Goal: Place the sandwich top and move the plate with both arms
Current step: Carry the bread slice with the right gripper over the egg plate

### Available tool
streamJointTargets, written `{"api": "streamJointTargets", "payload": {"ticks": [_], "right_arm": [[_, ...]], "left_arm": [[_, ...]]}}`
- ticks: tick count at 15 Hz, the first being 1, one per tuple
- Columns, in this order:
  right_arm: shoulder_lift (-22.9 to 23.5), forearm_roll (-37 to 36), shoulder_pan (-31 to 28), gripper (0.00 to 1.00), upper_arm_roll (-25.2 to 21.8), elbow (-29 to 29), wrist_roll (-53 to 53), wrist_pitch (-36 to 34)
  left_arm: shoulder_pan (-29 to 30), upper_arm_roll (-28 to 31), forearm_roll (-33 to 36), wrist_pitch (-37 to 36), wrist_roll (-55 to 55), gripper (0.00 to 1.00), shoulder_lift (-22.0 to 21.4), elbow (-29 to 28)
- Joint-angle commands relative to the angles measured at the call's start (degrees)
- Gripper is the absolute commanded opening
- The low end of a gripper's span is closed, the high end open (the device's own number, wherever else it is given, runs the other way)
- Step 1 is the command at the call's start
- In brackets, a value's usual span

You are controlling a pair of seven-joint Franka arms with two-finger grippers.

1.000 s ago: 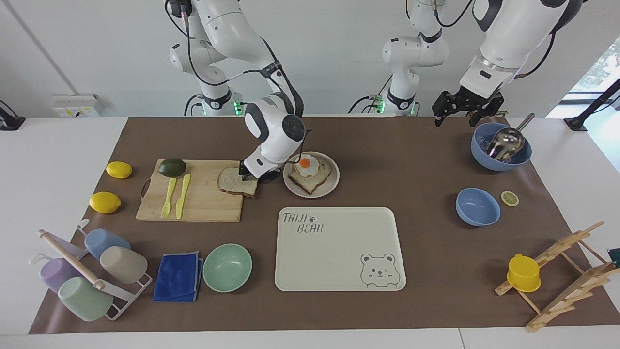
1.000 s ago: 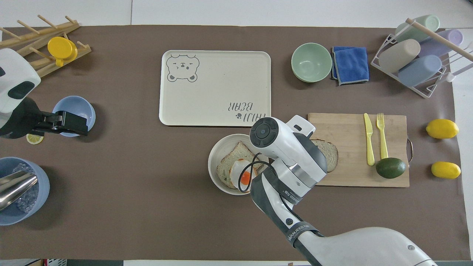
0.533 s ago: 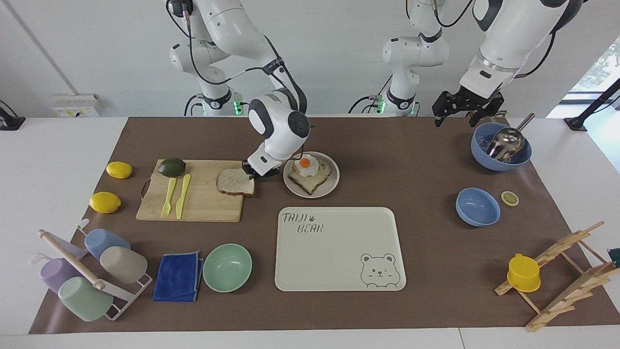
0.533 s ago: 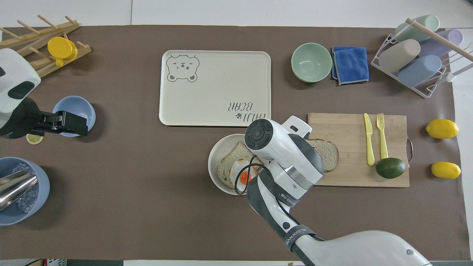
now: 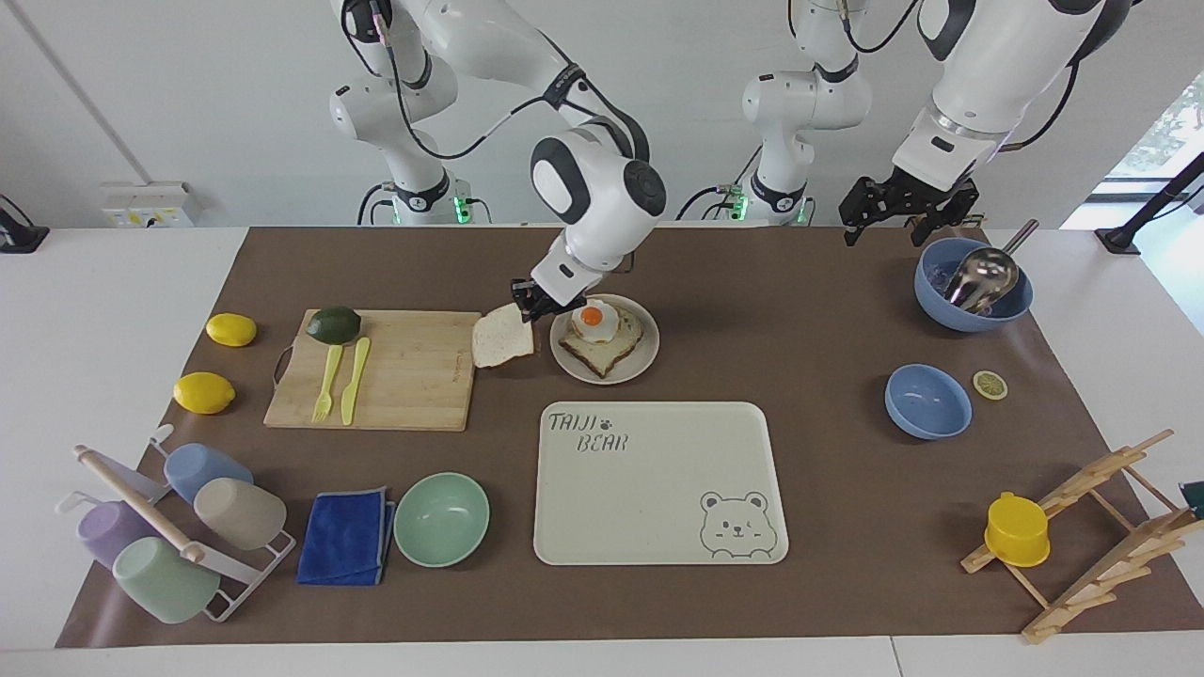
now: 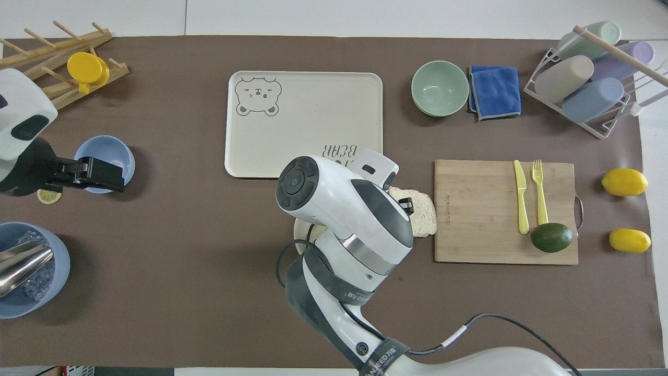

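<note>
My right gripper (image 5: 529, 303) is shut on one edge of the sandwich top (image 5: 503, 336), a plain pale bread slice. It holds the slice tilted in the air between the wooden cutting board (image 5: 395, 376) and the plate (image 5: 649, 350). The slice also shows in the overhead view (image 6: 421, 213). The small round plate carries a toast slice with a fried egg (image 5: 600, 331). In the overhead view the right arm hides almost all of the plate. My left gripper (image 5: 908, 214) waits in the air by the small blue bowl.
The cream bear tray (image 5: 658, 484) lies farther from the robots than the plate. A mint bowl (image 5: 441, 518) and a blue cloth (image 5: 346, 536) lie beside it. The board holds an avocado (image 5: 333, 324), fork and knife. A small blue bowl (image 5: 927, 401) is at the left arm's end.
My right gripper has lifted the bread slice off the cutting board and carried it toward the plate. The left arm has not moved.
</note>
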Motion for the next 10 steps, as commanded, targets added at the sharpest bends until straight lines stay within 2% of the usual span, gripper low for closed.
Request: {"api": "streamJointTargets", "payload": {"ticks": [1,4,7,10], "right_arm": [[3.43,0.94,-0.48,0.00,3.42,4.23,1.26,-1.38],[4.22,1.55,-0.57,0.00,7.73,5.20,7.22,3.43],[4.31,5.77,-0.40,0.00,7.83,4.41,11.29,9.07],[4.66,5.95,0.48,0.00,7.91,2.84,12.70,11.71]], "left_arm": [[-0.11,0.40,-0.19,-0.56,0.32,1.00,-0.62,-0.48],[-0.11,0.40,-0.19,-0.56,0.32,1.00,-0.62,-0.48],[-0.11,0.40,-0.19,-0.56,0.32,1.00,-0.62,-0.48],[-0.11,0.40,-0.19,-0.65,0.32,1.00,-0.71,-0.48]]}}
